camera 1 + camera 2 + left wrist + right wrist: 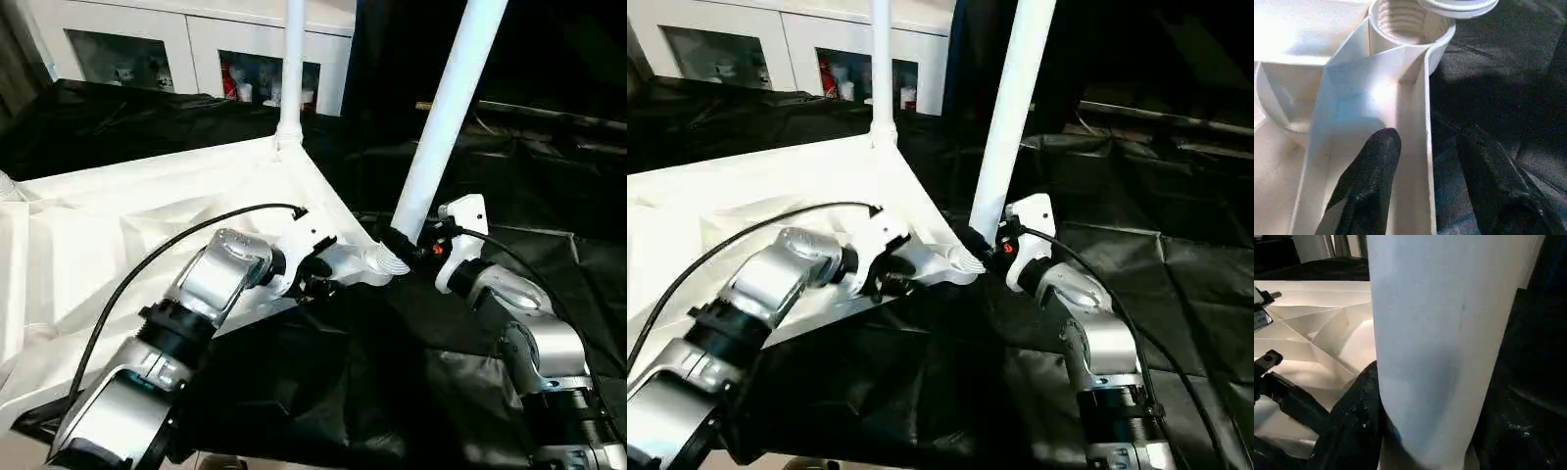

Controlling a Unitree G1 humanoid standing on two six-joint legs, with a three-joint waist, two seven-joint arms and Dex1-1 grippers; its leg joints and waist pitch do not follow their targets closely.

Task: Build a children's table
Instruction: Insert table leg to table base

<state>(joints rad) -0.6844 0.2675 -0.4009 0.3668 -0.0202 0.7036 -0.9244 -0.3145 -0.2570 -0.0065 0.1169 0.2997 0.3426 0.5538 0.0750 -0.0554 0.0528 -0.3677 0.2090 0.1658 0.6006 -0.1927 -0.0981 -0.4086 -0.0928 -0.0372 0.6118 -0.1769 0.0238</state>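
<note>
White tabletop (147, 211) upturned: far-corner leg (292, 59) seated. Your right gripper (409, 250) clamps second leg (446, 113) beside near socket (1410, 22), unthreaded; left gripper (1425, 171) straddles tabletop rim.

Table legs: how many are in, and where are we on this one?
One leg already stands upright in the far corner socket. The right gripper holds a second leg, tilted, its end at the near socket but not seated. The left gripper straddles the tabletop's rim. Seating it and any remaining legs is left.
</note>
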